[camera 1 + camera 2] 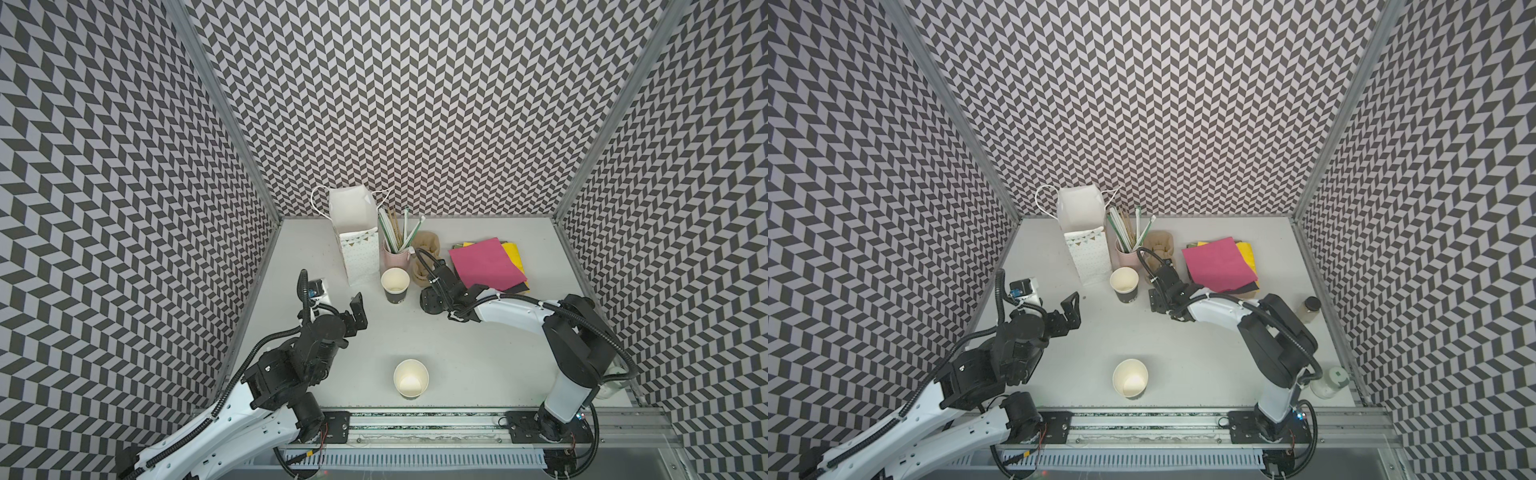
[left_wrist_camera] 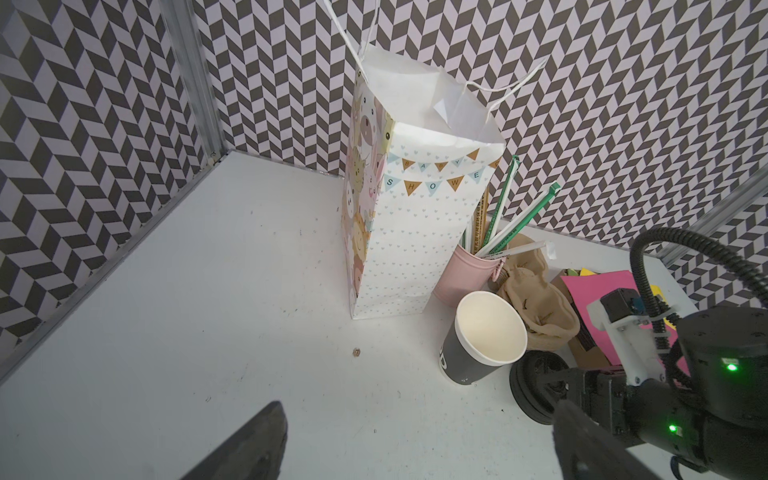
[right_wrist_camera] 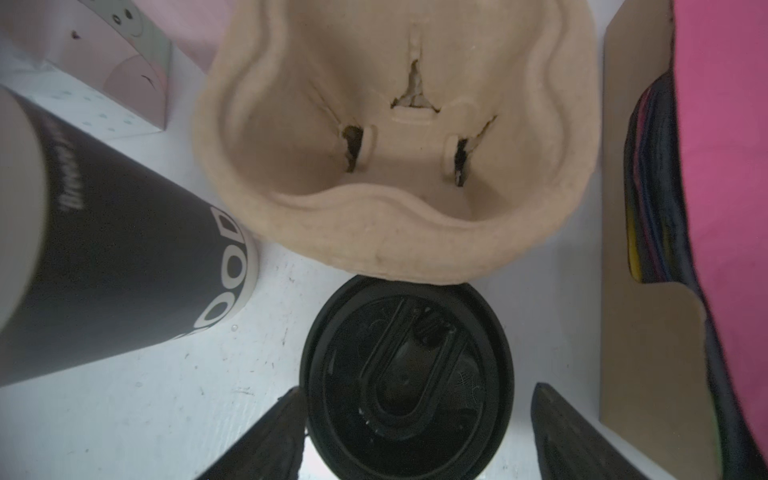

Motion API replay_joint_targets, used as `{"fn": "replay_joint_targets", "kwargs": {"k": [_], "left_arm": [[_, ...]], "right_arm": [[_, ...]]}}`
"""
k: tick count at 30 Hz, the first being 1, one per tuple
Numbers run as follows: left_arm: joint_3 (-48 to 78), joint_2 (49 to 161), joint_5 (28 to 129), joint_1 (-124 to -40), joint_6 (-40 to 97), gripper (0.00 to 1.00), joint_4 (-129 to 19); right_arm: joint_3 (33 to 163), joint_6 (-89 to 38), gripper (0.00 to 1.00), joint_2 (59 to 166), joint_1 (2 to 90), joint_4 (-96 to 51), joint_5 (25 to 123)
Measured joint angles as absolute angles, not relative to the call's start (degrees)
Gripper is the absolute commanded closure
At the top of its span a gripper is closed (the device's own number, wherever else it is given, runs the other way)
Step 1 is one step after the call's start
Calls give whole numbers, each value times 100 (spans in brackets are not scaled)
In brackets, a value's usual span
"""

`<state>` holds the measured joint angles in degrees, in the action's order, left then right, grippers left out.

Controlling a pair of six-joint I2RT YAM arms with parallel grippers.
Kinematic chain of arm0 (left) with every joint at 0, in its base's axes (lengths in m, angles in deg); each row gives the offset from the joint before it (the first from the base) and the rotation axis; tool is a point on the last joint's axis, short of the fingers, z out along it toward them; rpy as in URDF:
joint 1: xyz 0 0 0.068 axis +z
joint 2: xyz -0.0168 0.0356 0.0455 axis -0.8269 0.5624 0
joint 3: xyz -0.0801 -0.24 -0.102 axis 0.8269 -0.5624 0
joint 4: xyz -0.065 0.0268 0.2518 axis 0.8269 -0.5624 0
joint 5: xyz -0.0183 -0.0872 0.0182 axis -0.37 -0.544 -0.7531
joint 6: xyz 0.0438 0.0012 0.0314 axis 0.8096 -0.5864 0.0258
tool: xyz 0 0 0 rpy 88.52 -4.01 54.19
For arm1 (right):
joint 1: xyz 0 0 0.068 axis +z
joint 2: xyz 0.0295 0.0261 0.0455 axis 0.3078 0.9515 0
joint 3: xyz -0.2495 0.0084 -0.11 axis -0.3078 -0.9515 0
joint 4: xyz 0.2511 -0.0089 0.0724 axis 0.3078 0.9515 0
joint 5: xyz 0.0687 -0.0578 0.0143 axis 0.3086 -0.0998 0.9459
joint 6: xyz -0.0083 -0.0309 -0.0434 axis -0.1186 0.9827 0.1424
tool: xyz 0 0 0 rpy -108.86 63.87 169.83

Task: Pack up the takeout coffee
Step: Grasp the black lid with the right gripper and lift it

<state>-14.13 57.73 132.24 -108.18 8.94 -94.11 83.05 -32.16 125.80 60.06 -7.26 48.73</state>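
Note:
The takeout coffee, a cup with its lid off, is in view. A black domed lid (image 3: 409, 374) lies flat on the white table (image 1: 478, 365), also seen in both top views (image 1: 428, 301) (image 1: 1155, 300). My right gripper (image 3: 417, 386) hangs over the lid and is open. One finger touches the lid's rim, and a gap remains at the other finger. Just to the lid's left stands a dark grey cup without a lid (image 1: 395, 284) (image 2: 484, 345), cream inside. My left gripper (image 2: 419, 405) (image 1: 356, 309) is open over bare table, holding nothing.
Behind the cup are a tall white gift bag (image 1: 359, 249), a pink tin of straws (image 1: 395, 253) and a tan pulp cup carrier (image 3: 395, 124). Coloured napkins (image 1: 486, 262) lie at the right. A pale open cup (image 1: 410, 378) stands near the front edge. Two bottles (image 1: 1310, 309) (image 1: 1329, 382) stand far right.

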Motion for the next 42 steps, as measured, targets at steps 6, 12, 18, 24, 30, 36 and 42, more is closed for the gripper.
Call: {"fn": "replay_joint_targets", "kwargs": {"k": [6,12,18,24,30,36,42], "left_arm": [[-1413,5808,13091,-10587,947,0,-9372],[-1413,5808,13023,-10512,953,0,-9361],[-1413,5810,12986,-10490,973,0,-9361],[-1413,5810,12977,-10466,1012,0,-9356],[-1413,5814,12946,-10460,1052,0,-9343],[-1413,5843,12931,-10444,1060,0,-9326],[-1413,5917,12865,-10412,1078,0,-9319]], "right_arm": [[8386,-3208,19,12685,6001,-778,4876],[8454,-3175,22,12858,6001,-818,4908],[8454,-3179,26,12858,6001,-818,4919],[8452,-3181,28,12858,6001,-820,4926],[8432,-3197,34,12853,6001,-859,4945],[8224,-3223,38,12639,6012,-853,4991],[8045,-3223,38,12256,6027,-844,5024]]}}
